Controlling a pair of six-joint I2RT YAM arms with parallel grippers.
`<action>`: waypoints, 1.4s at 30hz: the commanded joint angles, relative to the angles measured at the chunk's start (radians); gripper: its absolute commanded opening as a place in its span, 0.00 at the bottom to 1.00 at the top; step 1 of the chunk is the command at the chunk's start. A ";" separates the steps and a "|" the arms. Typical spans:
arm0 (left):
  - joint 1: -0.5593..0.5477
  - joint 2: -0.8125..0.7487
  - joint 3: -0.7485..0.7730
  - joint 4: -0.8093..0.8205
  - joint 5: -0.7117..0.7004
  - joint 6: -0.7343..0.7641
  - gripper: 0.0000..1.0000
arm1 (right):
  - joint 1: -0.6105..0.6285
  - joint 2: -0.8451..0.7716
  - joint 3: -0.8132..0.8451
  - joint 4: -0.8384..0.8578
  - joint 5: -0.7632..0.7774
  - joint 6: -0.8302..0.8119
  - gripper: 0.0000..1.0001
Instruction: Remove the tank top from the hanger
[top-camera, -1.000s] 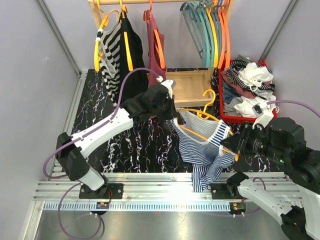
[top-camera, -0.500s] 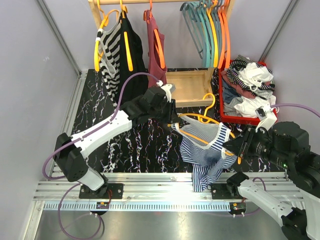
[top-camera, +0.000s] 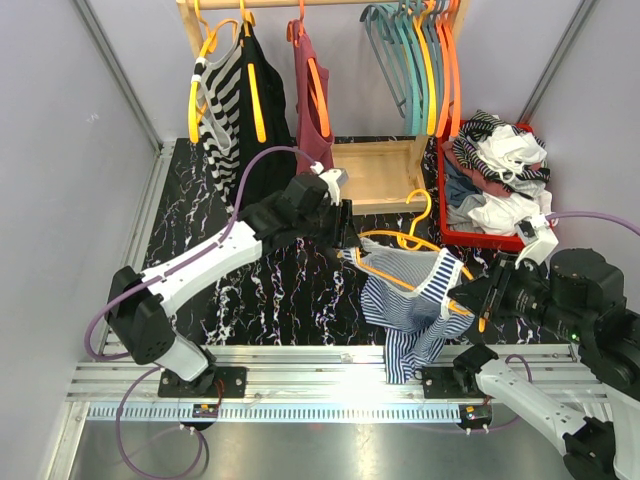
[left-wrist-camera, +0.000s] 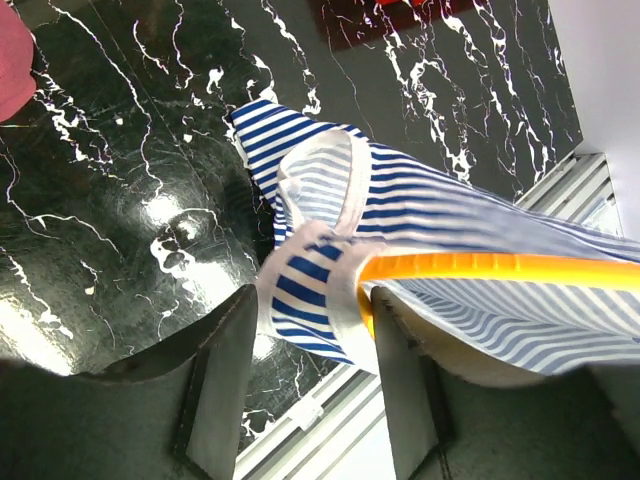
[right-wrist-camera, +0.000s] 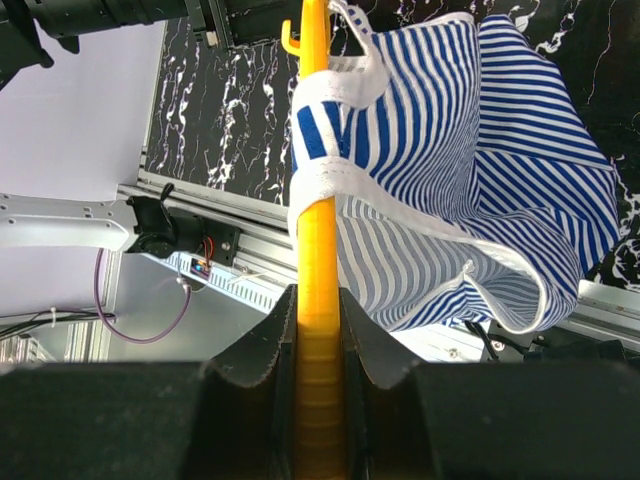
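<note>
A blue-and-white striped tank top (top-camera: 405, 300) hangs on an orange hanger (top-camera: 400, 240) held in the air above the black marble table. My left gripper (top-camera: 345, 243) is closing on the top's left strap at the hanger's end. In the left wrist view the white-edged strap (left-wrist-camera: 310, 280) and the hanger tip (left-wrist-camera: 500, 268) fill the gap at my left gripper (left-wrist-camera: 312, 300). My right gripper (top-camera: 470, 298) is shut on the hanger's other end. In the right wrist view the hanger bar (right-wrist-camera: 317, 200) runs through my right gripper (right-wrist-camera: 318, 300), and the top (right-wrist-camera: 450, 150) drapes to its right.
A wooden rack at the back carries a black-and-white striped top (top-camera: 220, 100), a maroon top (top-camera: 312, 100) and several empty hangers (top-camera: 420, 60). A red basket (top-camera: 470, 238) of clothes stands at the right. An aluminium rail (top-camera: 300, 385) lines the near edge.
My right gripper has stayed nearly still with the hanger end. My left gripper has shifted slightly down with the strap, and the top is stretched wider.
</note>
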 joint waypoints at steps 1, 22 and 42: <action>0.039 -0.030 -0.025 -0.003 -0.064 0.057 0.49 | -0.002 -0.022 0.035 -0.056 0.021 -0.001 0.00; 0.133 0.038 -0.105 -0.046 0.063 0.130 0.00 | -0.004 -0.059 0.053 0.016 0.056 0.021 0.00; -0.029 -0.498 -0.277 -0.170 0.107 0.112 0.99 | -0.002 -0.013 0.009 -0.011 0.038 0.013 0.00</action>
